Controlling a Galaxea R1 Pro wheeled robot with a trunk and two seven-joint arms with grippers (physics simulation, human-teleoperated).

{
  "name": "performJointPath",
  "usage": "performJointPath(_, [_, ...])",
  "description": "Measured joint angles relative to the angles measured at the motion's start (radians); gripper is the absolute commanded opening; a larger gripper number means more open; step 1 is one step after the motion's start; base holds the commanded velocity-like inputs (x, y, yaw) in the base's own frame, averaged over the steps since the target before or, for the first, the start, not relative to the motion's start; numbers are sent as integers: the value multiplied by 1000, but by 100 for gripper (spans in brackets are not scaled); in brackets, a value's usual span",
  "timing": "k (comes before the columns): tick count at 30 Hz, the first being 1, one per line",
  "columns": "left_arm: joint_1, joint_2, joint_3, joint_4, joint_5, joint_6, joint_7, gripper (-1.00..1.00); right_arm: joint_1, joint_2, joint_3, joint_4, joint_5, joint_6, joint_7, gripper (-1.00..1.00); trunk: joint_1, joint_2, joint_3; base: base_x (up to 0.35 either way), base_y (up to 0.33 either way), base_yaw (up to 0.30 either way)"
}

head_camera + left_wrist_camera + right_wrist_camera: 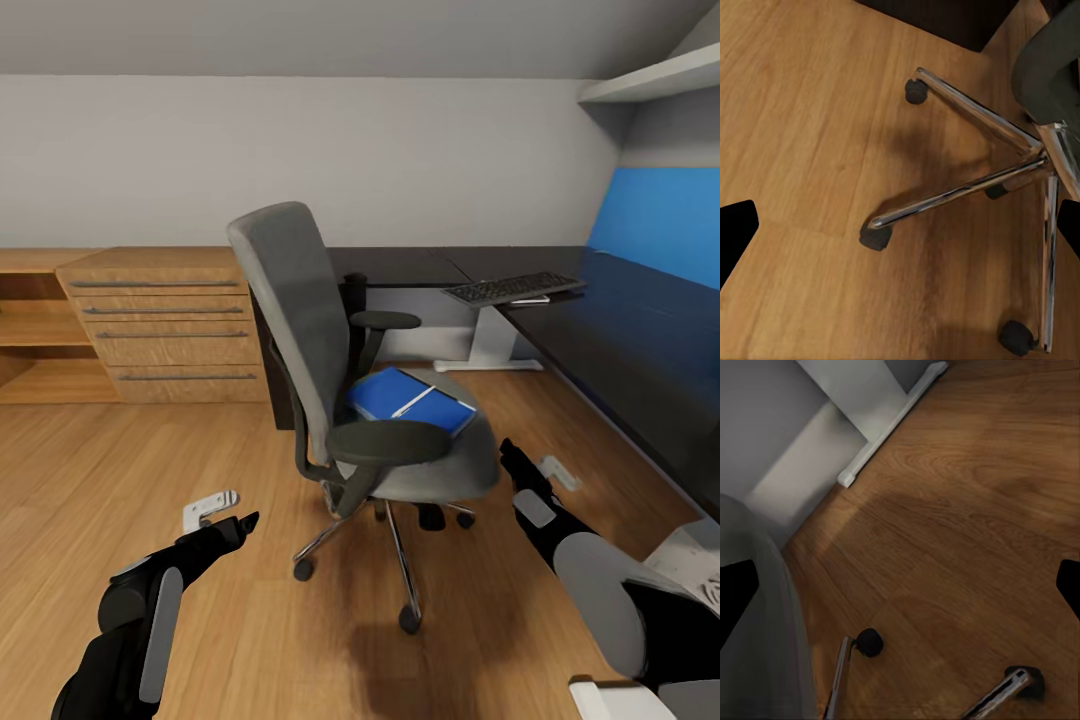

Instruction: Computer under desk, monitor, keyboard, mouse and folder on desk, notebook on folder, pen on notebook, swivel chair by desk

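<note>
The folder lies on the swivel chair, between both released grippers, left and right.

No readable text or labels

Wooden dresser against the wall — blue panel opposite.

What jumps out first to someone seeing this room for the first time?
The grey chair in the middle of the wooden floor, with a bright blue folder on its seat and a thin white pen lying across the folder. Behind it to the right runs the glossy black desk, with a keyboard near its corner.
</note>
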Motion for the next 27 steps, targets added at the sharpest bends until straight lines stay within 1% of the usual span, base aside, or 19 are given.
performJointPath(2, [0,-1,0,0,0,0,0,100,-1,-1,-37,-7,7,68,13,100,0,0,0,4,0,0])
performJointPath(3, [0,-1,0,0,0,0,0,100,-1,-1,-47,-9,7,96,28,100,0,0,0,1,0,0])
performJointPath(4, [0,-1,0,0,0,0,0,100,-1,-1,-67,-5,6,128,58,100,0,0,0,0,0,0])
performJointPath(6, [0,-1,0,0,0,0,0,100,0,-1,-78,-2,3,157,91,100,0,0,0,0,0,0])
performJointPath(8, [0,-1,0,0,0,0,0,100,0,-1,-88,-3,4,170,109,100,0,0,0,0,0,0])
performJointPath(10, [0,-1,0,0,0,0,0,100,0,-1,-90,-4,5,172,112,100,0,0,0,38,0,0])
performJointPath(16, [0,0,0,0,1,0,0,100,0,-1,-92,-24,6,174,115,100,0,0,0,207,0,0])
performJointPath(20, [0,0,0,0,1,0,0,100,0,-3,-92,-28,7,173,115,100,0,0,0,117,0,0])
performJointPath(21, [0,1,1,0,1,0,0,100,0,-12,-92,-29,7,167,115,100,0,0,0,202,0,0])
performJointPath(25, [0,2,1,0,1,0,0,100,0,-25,-92,-29,7,161,114,100,0,0,0,149,0,0])
performJointPath(27, [0,2,2,0,1,0,0,100,0,-26,-92,-29,7,161,114,100,0,0,0,105,-12,0])
